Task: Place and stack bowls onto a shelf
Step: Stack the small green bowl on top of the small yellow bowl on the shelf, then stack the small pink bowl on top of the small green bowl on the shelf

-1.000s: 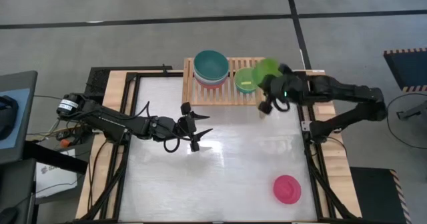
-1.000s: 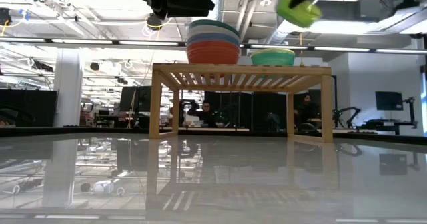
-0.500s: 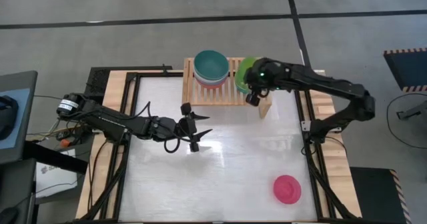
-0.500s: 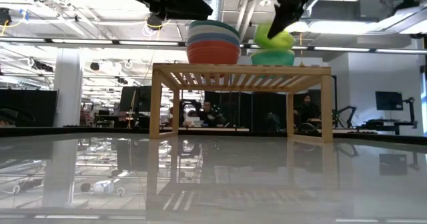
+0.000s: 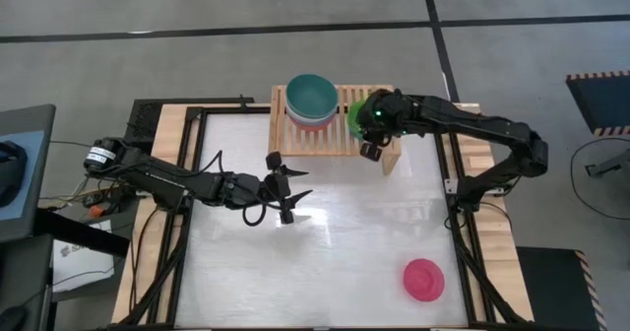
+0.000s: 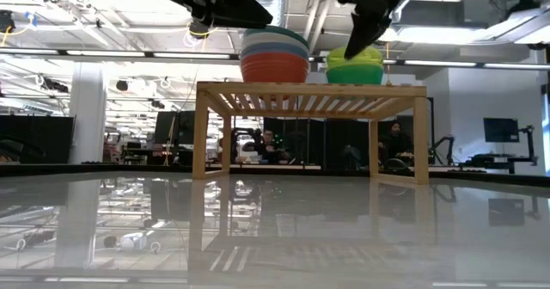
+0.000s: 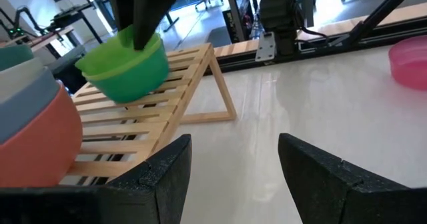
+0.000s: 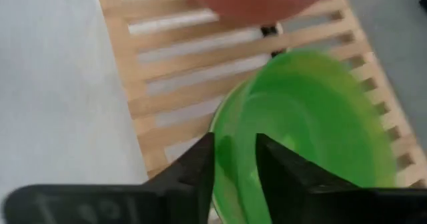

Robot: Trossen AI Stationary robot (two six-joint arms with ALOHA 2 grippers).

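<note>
Releasing lime bowl (image 6: pixel 353 58) in green bowl (image 6: pixel 354 73), R gripper (image 5: pixel 370 137) on shelf (image 6: pixel 309 95)

Lime green bowl (image 6: pixel 352 58) nests in green bowl (image 6: pixel 354 72); pink bowl (image 5: pixel 423 279) apart.

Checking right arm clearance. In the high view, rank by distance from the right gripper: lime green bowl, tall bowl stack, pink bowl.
From the right gripper:
1. lime green bowl: nested in the green bowl, over the right part of the shelf.
2. tall bowl stack: on the shelf's left part, teal bowl on top.
3. pink bowl: alone at the table's near right corner.
</note>
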